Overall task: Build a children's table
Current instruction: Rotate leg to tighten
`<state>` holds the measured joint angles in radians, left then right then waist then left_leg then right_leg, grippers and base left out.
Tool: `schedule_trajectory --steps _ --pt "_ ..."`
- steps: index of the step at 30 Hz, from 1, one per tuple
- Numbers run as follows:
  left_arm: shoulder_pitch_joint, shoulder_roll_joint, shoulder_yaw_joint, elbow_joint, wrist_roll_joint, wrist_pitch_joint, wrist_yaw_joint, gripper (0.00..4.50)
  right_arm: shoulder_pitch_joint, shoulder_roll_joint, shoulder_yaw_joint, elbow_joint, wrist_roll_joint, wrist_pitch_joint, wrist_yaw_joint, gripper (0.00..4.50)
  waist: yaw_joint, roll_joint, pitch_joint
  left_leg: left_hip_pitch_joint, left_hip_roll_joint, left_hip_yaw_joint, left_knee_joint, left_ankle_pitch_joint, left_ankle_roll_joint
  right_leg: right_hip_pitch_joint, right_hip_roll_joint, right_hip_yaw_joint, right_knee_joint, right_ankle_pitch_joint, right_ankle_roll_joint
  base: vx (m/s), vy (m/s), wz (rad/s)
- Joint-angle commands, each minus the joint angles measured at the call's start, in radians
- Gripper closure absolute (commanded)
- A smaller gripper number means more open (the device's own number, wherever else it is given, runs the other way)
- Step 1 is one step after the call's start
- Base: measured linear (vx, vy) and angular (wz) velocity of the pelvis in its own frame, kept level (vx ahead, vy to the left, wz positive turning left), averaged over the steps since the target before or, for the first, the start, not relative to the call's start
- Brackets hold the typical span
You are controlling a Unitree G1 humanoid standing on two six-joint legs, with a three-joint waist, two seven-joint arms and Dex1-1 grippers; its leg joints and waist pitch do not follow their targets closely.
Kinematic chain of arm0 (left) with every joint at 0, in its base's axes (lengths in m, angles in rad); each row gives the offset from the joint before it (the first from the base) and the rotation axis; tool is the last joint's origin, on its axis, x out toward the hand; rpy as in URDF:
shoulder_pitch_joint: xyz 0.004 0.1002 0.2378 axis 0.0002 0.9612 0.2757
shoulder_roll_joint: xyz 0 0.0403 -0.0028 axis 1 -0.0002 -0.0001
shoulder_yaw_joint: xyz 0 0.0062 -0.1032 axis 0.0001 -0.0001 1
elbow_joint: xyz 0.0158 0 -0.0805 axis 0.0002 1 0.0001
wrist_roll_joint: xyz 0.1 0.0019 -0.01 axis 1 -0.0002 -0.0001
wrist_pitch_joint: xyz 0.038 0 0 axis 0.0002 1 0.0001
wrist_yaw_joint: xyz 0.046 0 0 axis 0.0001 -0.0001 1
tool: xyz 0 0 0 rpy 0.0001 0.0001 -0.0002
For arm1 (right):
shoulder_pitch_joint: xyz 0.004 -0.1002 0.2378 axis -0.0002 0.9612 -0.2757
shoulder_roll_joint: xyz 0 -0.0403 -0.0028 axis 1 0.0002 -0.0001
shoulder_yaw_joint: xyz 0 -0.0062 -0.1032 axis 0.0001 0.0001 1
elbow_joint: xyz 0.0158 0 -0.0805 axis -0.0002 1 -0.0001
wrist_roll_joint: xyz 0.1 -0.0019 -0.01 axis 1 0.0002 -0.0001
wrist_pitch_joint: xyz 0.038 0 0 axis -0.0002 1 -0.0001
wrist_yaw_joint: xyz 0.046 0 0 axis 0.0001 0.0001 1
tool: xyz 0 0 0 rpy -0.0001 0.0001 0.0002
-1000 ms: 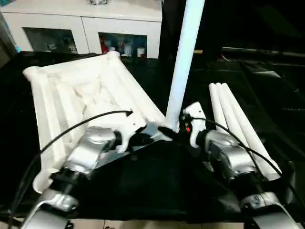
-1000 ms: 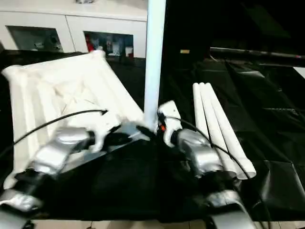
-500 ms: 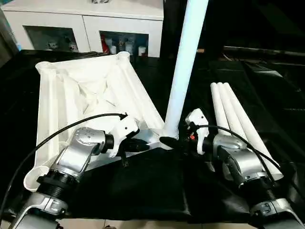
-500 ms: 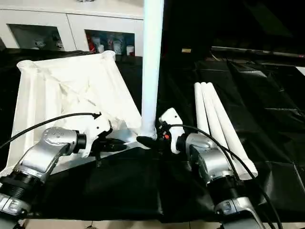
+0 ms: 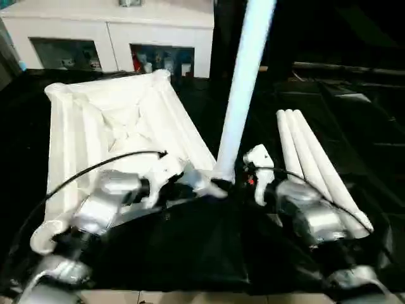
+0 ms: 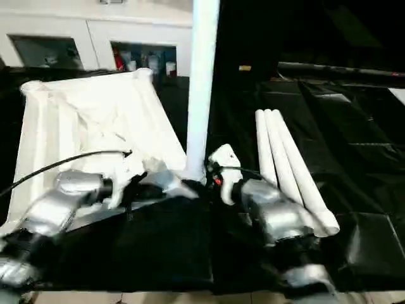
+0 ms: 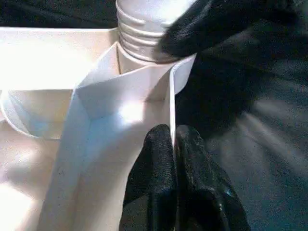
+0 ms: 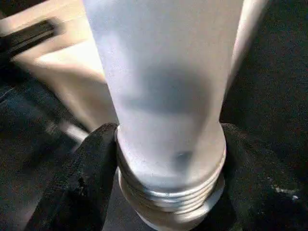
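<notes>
The children's table top (image 5: pixel 114 120) lies upside down at the left, white with a raised rim. One white leg (image 5: pixel 243 88) stands upright at its near right corner socket, its threaded end (image 7: pixel 144 29) just above the socket. My right gripper (image 5: pixel 231 180) is shut on the base of this leg, with a black finger (image 8: pixel 91 178) pressed against each side. My left gripper (image 7: pixel 173 132) is shut on the thin rim wall of the table top, close to that corner. Three more legs (image 5: pixel 310 158) lie side by side on the right.
A black cover (image 5: pixel 202 253) spreads over the work table under everything. A white cabinet (image 5: pixel 114 31) with small items on its shelves stands behind the table. Cables run along both silver forearms (image 5: pixel 107 202).
My right gripper's fingers have drawn in around the base of the upright leg. The left gripper keeps its hold on the rim. The head views have shifted slightly.
</notes>
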<state>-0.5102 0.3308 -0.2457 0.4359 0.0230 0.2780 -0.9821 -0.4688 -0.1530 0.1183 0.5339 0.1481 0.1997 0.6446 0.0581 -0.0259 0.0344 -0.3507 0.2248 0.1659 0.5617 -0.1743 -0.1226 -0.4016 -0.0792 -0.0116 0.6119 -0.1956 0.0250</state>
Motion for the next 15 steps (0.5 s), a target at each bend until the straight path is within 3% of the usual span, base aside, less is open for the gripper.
schedule_trajectory --steps 1,5,7,11,13,15 --pt "-0.011 -0.068 -0.003 0.054 0.002 0.004 0.109 4.5 -0.006 0.03 -0.038 0.098 -0.037 0.031 -0.171 1.68 0.0 -0.009 -0.042 0.0 -0.012 0.015 -0.065 -0.286 -0.013 0.033 -0.03 0.015 -0.09 -0.358 -0.146 0.0 0.0 0.0" --pt "-0.067 -0.161 0.004 0.121 0.029 0.062 0.256 4.5 -0.051 0.103 -0.097 0.191 -0.028 0.04 -0.371 1.69 -0.004 -0.005 -0.041 0.0 -0.013 0.015 -0.066 -0.307 -0.021 0.027 -0.027 0.015 -0.094 -0.377 -0.129 0.0 0.0 0.0" --pt "-0.09 -0.2 -0.001 0.143 0.038 0.072 0.298 4.5 -0.077 0.137 -0.117 0.226 -0.02 0.031 -0.438 1.69 0.0 -0.005 -0.046 0.001 -0.015 0.015 -0.063 -0.293 -0.016 0.027 -0.026 0.015 -0.091 -0.331 -0.132 0.0 0.0 0.0" --pt "-0.112 -0.245 -0.006 0.166 0.051 0.068 0.326 4.5 -0.125 0.182 -0.105 0.278 -0.046 -0.007 -0.491 1.69 0.001 -0.006 -0.05 -0.007 -0.016 0.017 -0.06 -0.245 -0.004 0.034 -0.025 0.013 -0.081 -0.218 -0.152 0.0 0.0 0.0" --pt "-0.107 -0.243 -0.01 0.154 0.052 0.064 0.314 4.5 -0.132 0.184 -0.095 0.28 -0.049 -0.029 -0.466 1.69 0.001 -0.007 -0.051 -0.009 -0.017 0.017 -0.06 -0.236 0.0 0.038 -0.024 0.012 -0.08 -0.207 -0.153 0.0 0.0 0.0" --pt "-0.101 -0.235 -0.015 0.14 0.052 0.059 0.297 4.5 -0.137 0.184 -0.088 0.28 -0.049 -0.05 -0.439 0.99 0.003 -0.009 -0.051 -0.009 -0.017 0.018 -0.059 -0.22 0.011 0.04 -0.025 0.012 -0.078 -0.179 -0.159 0.0 0.0 0.0"
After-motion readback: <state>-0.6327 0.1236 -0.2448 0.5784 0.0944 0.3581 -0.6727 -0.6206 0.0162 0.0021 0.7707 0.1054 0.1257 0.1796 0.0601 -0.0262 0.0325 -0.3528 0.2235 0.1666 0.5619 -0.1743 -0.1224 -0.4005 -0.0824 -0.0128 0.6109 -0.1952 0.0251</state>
